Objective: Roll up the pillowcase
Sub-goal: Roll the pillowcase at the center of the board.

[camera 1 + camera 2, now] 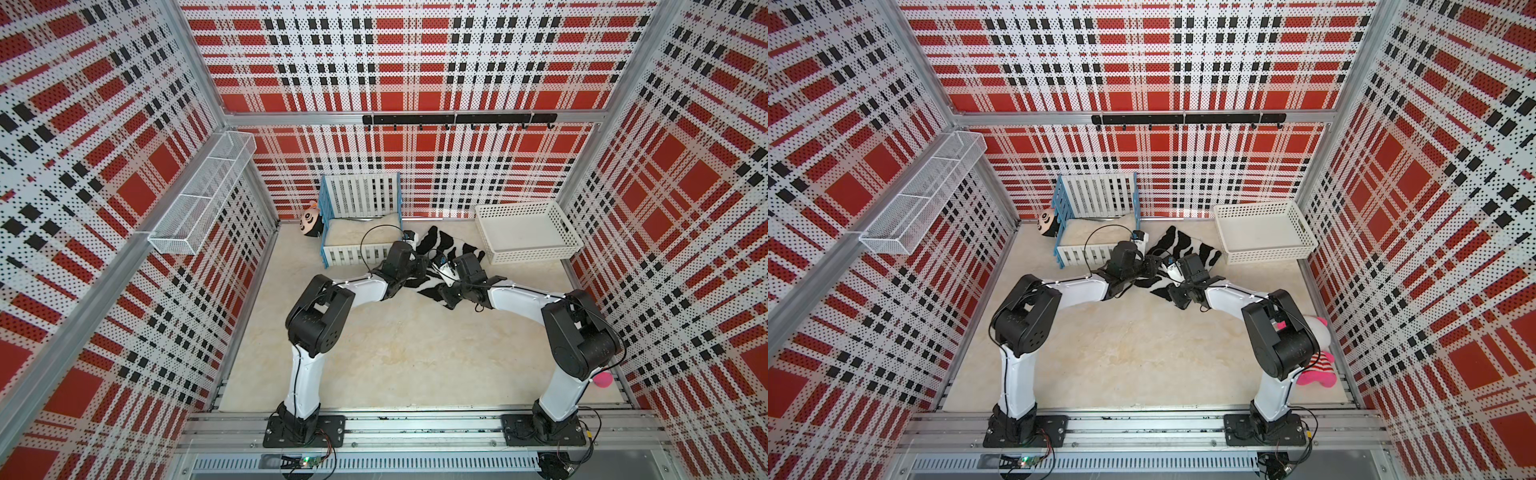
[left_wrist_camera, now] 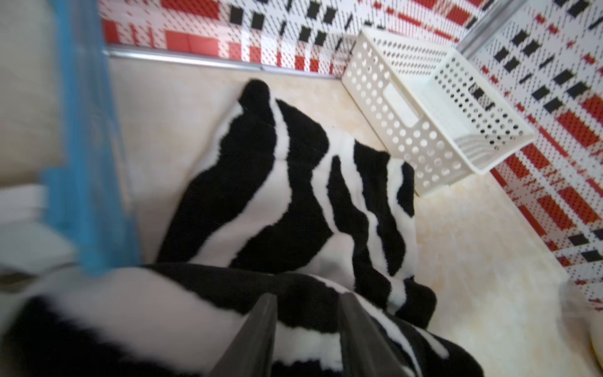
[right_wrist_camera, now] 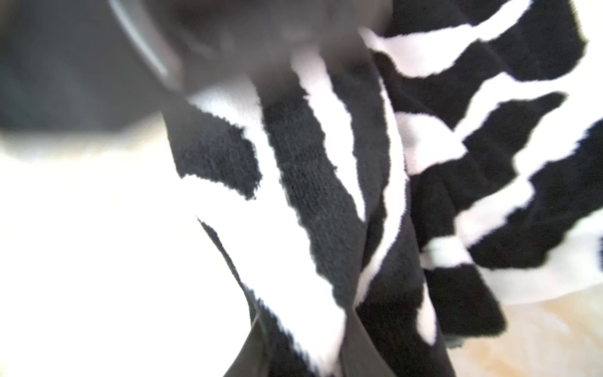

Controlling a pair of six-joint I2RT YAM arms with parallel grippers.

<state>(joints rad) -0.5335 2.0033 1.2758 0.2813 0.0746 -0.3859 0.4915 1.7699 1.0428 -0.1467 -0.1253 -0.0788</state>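
pillowcase on table, between crib and basket

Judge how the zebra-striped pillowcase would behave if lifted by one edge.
Probably floppy: the pillowcase lies rumpled in soft folds. Its plush pile likely resists slipping in a grip. A loose roll may well sag open.

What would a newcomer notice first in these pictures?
The zebra-striped pillowcase lies crumpled near the back of the table, with both arms bent over it. The left gripper has a fold of it between its fingers. A white basket stands beside it, on the robot's right.
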